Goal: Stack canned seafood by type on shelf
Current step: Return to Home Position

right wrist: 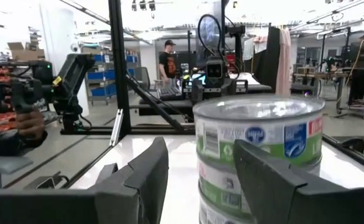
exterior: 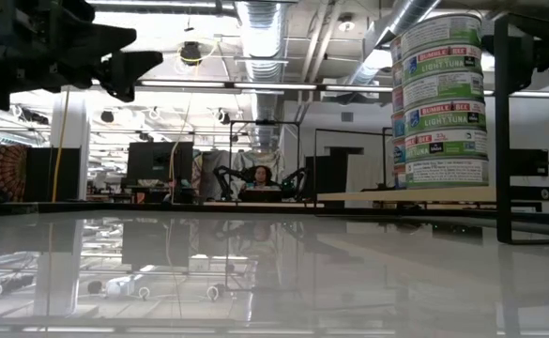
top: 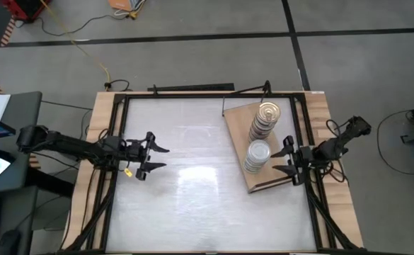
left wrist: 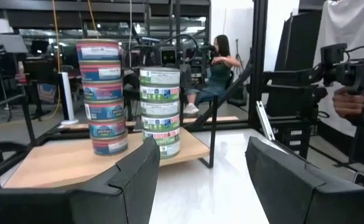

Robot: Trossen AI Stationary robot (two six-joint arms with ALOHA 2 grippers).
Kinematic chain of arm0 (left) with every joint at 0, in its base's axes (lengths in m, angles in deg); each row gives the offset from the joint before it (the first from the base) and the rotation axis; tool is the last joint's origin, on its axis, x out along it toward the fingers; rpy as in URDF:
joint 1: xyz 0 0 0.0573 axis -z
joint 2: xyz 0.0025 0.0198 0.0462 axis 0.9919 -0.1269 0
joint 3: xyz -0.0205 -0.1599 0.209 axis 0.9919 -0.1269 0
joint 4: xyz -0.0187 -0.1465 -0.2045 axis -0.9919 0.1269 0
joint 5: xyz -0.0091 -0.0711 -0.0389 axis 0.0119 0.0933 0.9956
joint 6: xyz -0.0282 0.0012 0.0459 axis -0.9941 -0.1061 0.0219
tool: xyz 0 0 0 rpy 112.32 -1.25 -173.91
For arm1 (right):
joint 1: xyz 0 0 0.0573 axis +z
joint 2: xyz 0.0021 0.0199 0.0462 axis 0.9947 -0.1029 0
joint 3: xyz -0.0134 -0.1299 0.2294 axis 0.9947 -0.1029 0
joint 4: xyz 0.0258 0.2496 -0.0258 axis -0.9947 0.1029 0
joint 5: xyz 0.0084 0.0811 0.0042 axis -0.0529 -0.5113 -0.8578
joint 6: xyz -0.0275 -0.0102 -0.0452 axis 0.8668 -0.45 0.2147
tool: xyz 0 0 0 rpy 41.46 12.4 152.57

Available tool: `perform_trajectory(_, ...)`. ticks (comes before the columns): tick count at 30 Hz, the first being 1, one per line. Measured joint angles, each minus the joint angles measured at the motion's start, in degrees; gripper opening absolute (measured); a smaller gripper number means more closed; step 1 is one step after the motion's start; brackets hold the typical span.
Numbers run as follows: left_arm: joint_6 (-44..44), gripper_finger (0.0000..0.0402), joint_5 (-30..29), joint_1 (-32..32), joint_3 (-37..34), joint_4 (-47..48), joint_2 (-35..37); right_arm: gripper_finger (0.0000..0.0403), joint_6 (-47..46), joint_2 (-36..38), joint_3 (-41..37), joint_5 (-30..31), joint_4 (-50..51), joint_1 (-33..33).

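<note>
Grippers both spread wide, empty: right gripper (top: 279, 159) just beside shelf (top: 240, 131), left gripper (top: 163, 157) well apart from it. On the shelf: green tuna stack (top: 257, 156), blue-red stack (top: 266, 117). No loose tins visible; stacking looks finished.

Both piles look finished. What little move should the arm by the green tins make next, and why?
Probably draw the right pincer straight back from the green stack. Its fingers are open and hold nothing, and the green stack on the board stands right in front of them, so a sideways swing might topple it.
</note>
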Motion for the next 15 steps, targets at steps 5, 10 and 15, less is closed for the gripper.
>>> perform_trajectory(5,0.53,0.0228,0.56,0.02,-0.05,2.65,1.29,0.0214,-2.11,0.09,-1.25,-0.03,-0.25,-0.04)
perform_trajectory(10,0.58,0.0228,3.53,0.02,-0.12,5.53,1.27,0.0214,-2.50,0.09,-1.25,-2.65,0.49,0.65)
perform_trajectory(15,0.49,0.0228,6.97,0.02,-0.16,6.67,1.27,0.0214,-1.44,0.02,0.53,-4.78,2.36,3.56)
